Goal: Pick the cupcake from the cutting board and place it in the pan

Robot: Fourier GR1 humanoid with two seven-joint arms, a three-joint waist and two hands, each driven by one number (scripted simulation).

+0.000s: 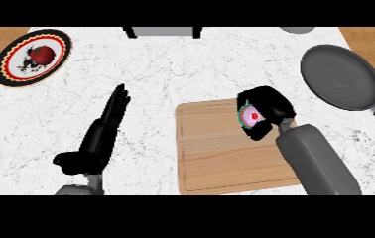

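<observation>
Now the right hand (265, 108) has its fingers curled round the cupcake (253, 116)!
Cupcake's over the cutting board's (219, 152) right side; pan (338, 77) far right; left hand (102, 133) open edge-on above the table (183, 68), fingers together.

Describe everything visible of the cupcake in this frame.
The cupcake shows only in part: a pink top with a red dot in the middle and a thin green edge. The right hand is curled round it and hides the rest. It sits over the right side of the wooden cutting board; whether it rests there or is lifted cannot be told. The pan lies apart, to the right.
</observation>
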